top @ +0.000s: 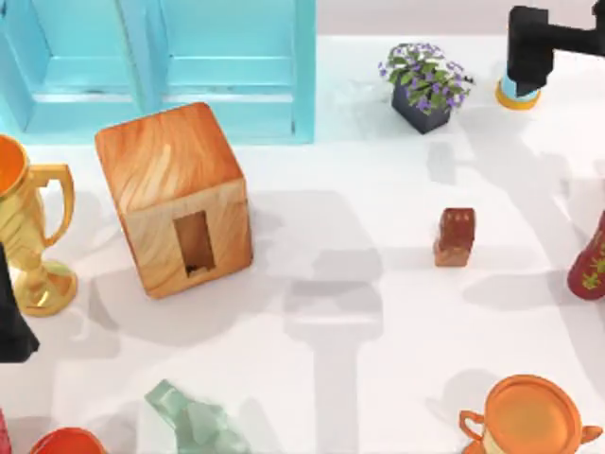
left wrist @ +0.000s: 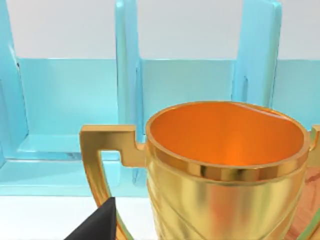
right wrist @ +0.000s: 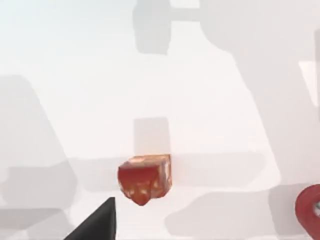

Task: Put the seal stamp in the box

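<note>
The seal stamp [top: 456,236], a small reddish-brown block, stands upright on the white table right of centre; in the right wrist view the seal stamp [right wrist: 145,179] lies some way off on bare table. The box [top: 175,199], a large wood-grain cube, sits at the left with its narrow slot [top: 194,243] in the face towards the table's front. My right gripper [top: 527,57] hovers at the back right corner, far from the stamp. My left gripper [top: 11,326] is at the left edge beside a gold trophy.
A teal cabinet [top: 170,66] stands behind the box. The gold trophy [top: 28,236] is left of the box. A potted plant [top: 425,85] sits at the back, a dark red vase [top: 591,260] at the right edge, an orange cup [top: 529,416] front right, green glass [top: 189,416] front left.
</note>
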